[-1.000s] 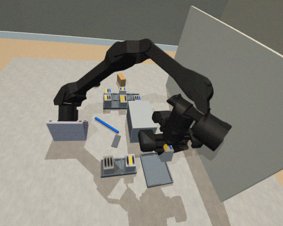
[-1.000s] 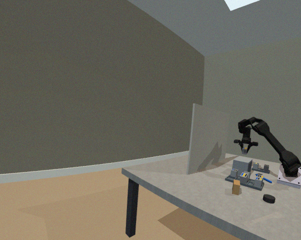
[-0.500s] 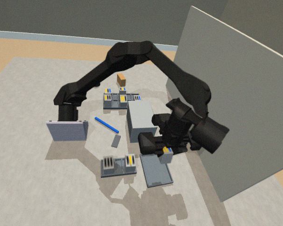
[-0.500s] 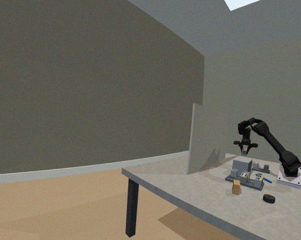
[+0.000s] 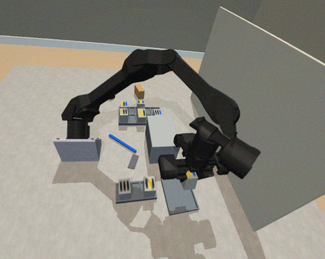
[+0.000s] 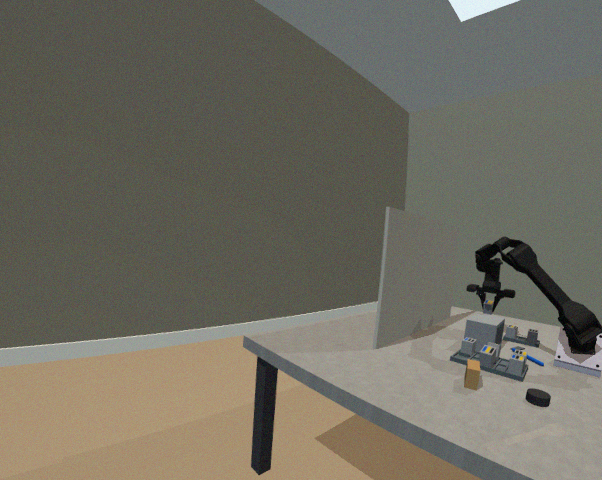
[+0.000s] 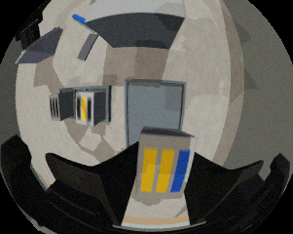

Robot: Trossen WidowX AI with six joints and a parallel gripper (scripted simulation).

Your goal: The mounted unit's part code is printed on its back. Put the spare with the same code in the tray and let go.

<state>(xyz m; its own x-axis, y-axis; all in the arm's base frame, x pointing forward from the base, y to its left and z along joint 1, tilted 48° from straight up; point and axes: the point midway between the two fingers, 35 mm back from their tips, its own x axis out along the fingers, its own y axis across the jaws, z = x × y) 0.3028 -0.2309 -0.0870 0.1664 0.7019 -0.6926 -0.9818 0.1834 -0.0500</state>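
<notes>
top view: gripper (image 5: 189,174) clamped on the spare (image 5: 190,180), yellow, yellow and blue stripes up, hanging over the tray (image 5: 180,198), toward its 12 o'clock end, not touching down. at 10 o'clock from the held block, the big grey mounted unit (image 5: 160,136). at 9 o'clock of the tray, a small rack (image 5: 135,191) with two striped blocks. wrist view: fingers pinching the spare's sides, tray (image 7: 156,112) straight below
</notes>
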